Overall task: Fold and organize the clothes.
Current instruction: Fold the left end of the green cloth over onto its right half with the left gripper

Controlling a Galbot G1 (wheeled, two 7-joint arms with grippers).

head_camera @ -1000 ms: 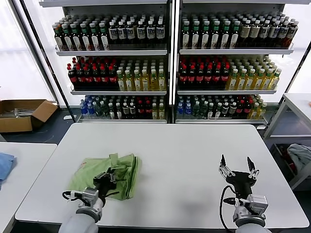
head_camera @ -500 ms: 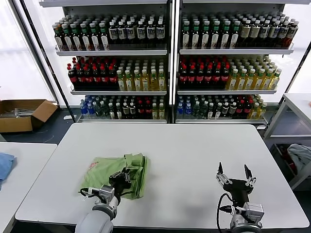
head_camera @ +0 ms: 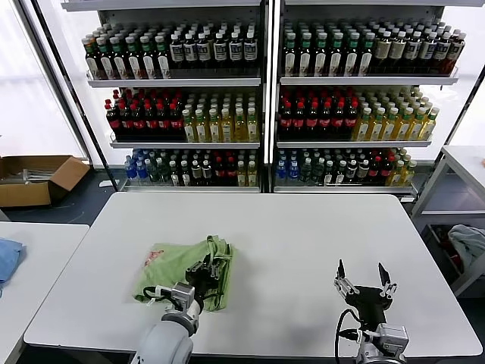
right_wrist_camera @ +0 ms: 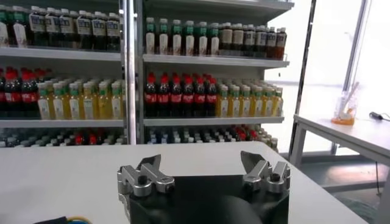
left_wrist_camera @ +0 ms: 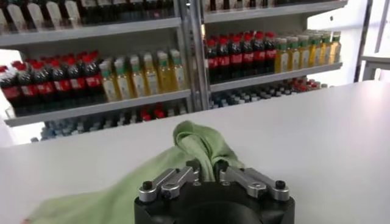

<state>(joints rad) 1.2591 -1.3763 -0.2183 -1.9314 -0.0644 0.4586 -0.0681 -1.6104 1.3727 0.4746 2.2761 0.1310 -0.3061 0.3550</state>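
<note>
Shirt [head_camera: 184,265] had slid rightward across the table [head_camera: 303,243] over the last second, dragged by the left end effector [head_camera: 206,274], from front-left toward front-centre. It lay as a bunched, roughly folded green bundle, red print at its 10 o'clock corner, thick folded edge at 3 o'clock. Left end effector sat at the bundle's 4 o'clock edge; left wrist view showed its fingers [left_wrist_camera: 194,167] close together with a ridge of cloth between the tips, but the grip looked to be just loosening, so I couldn't tell if it was clamped or releasing. My read: reposition step about finished, fold untidy, shirt not yet neatly organized.

Right end effector [head_camera: 362,278] was parked at 4 o'clock of the shirt, well apart, fingers spread wide, holding nothing.

Around: drink shelves [head_camera: 265,98] at 12 o'clock, cardboard box [head_camera: 34,178] on the floor at 10, blue cloth [head_camera: 7,258] on the side table at 9. Nothing on the table blocked either arm
</note>
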